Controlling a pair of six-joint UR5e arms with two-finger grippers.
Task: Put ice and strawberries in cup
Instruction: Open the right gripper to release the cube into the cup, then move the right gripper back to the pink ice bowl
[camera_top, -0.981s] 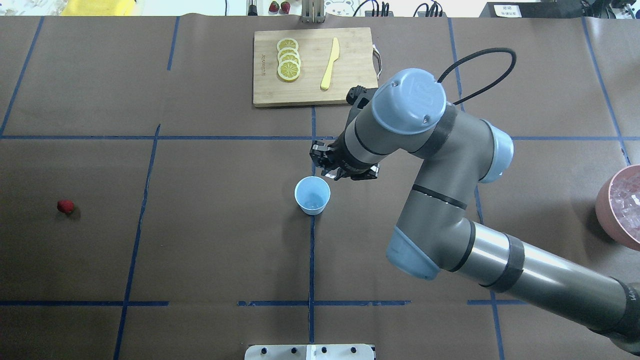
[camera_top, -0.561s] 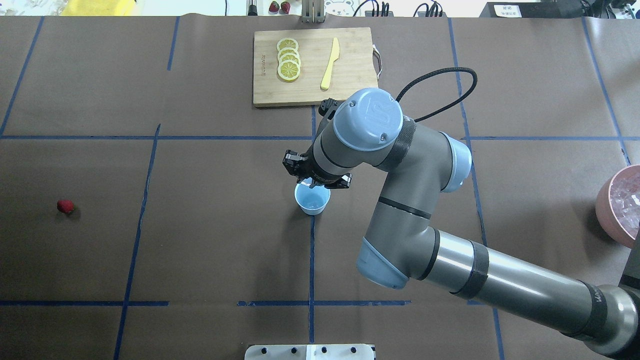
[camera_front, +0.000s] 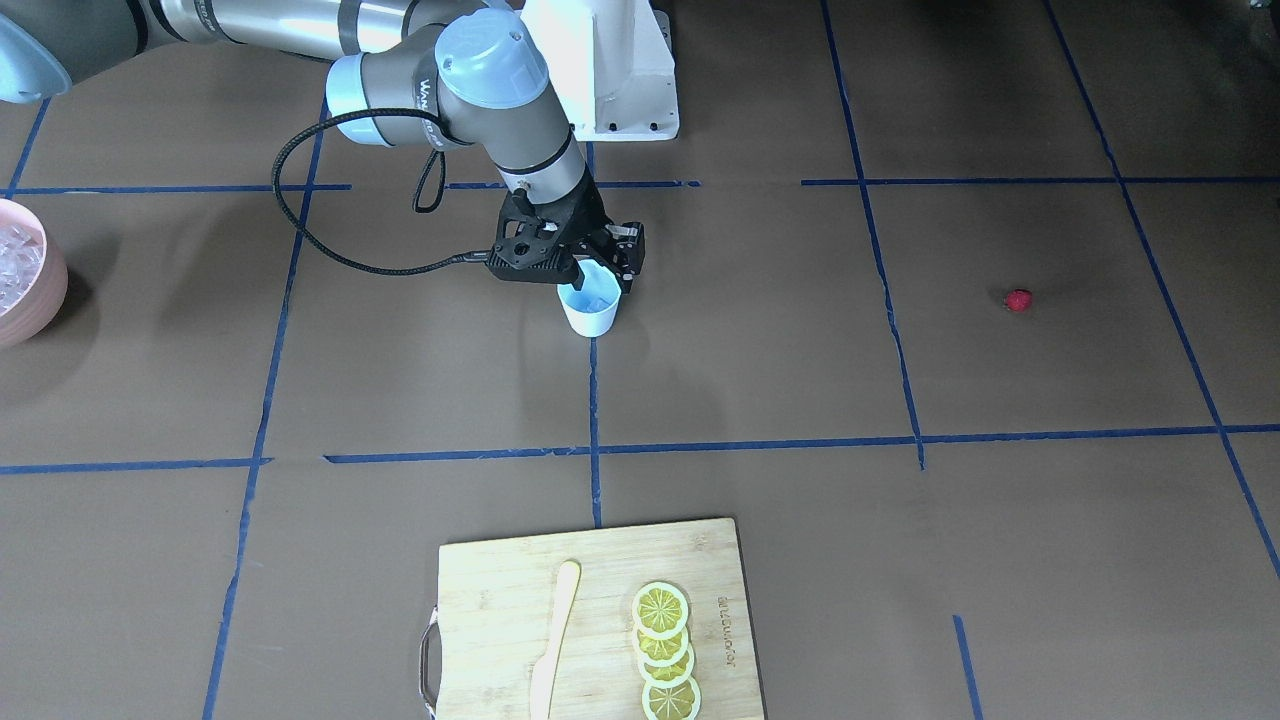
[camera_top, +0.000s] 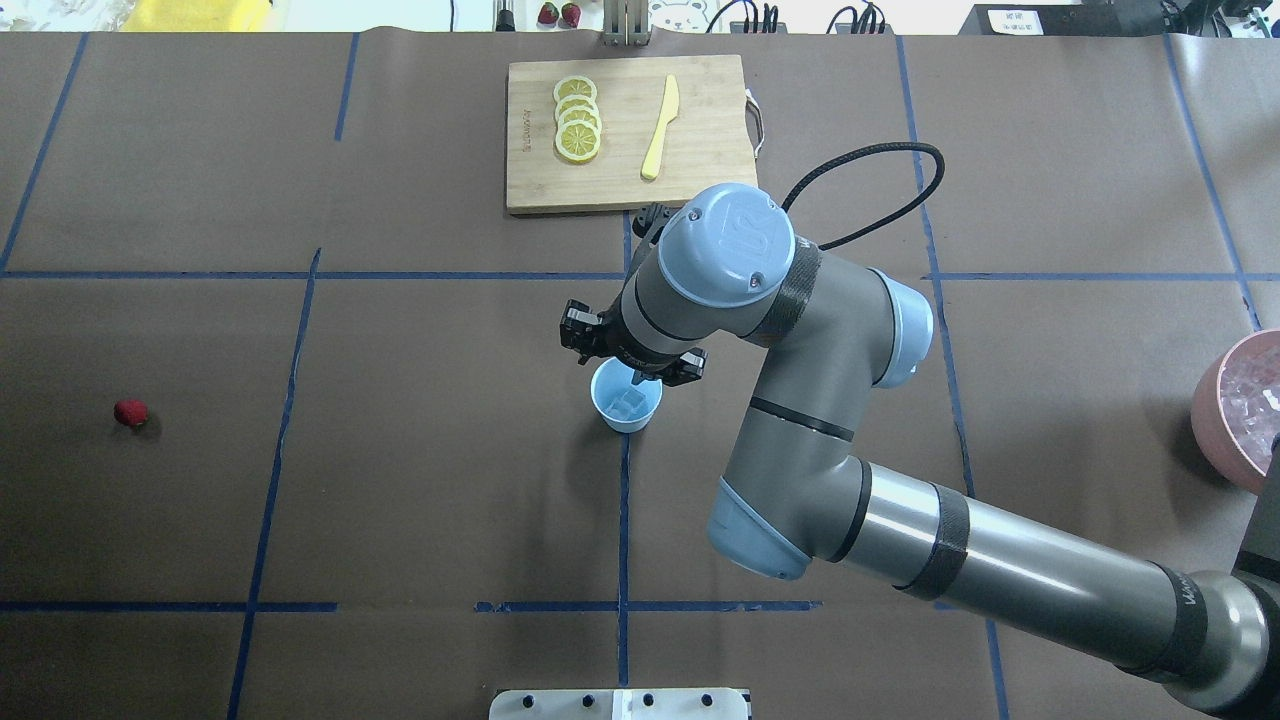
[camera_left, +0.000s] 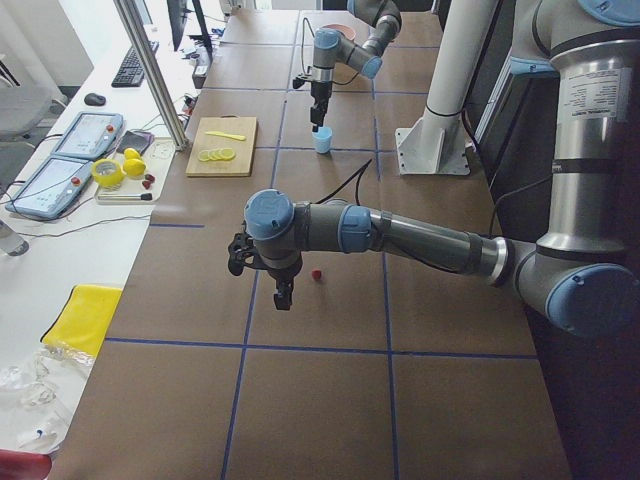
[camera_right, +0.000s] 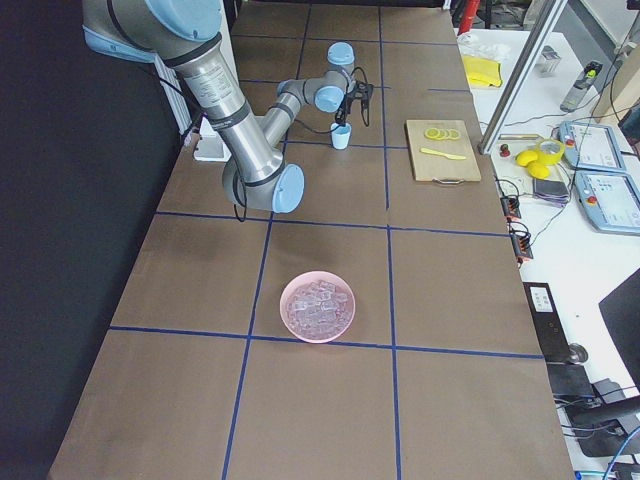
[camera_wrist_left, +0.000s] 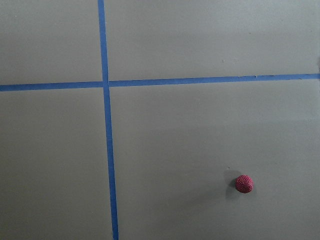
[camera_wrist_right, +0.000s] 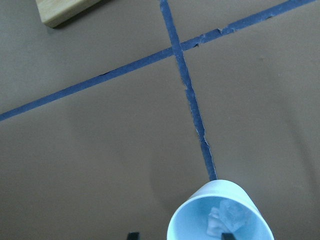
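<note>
Two arms are out over the brown-papered table (camera_top: 400, 500). The right gripper (camera_front: 593, 272) hangs pointing down over the cup (camera_top: 625, 425), close above its rim. In its own wrist camera the fingertips (camera_wrist_right: 133, 236) stand well apart with nothing between them, one over the cup's mouth and the other off to the side. The cup stands upright on a blue tape line near the middle of the table, and a few pieces of ice (camera_wrist_right: 227, 217) lie in its bottom. More ice fills the pink bowl (camera_top: 1215, 410) at the robot's right end, well apart from the cup.

The strawberry (camera_top: 130, 412) lies alone on the paper far out on the robot's left, well apart from the cup. The left gripper (camera_left: 283, 297) hovers near it, but only the side view shows it, so I cannot tell whether its fingers are spread or closed. Its wrist camera looks down on the berry beside crossing tape lines.

Beyond the cup sits a wooden cutting board (camera_top: 630, 180) with overlapping lemon slices (camera_top: 577, 120) and a yellow knife (camera_top: 660, 125) on it
</note>
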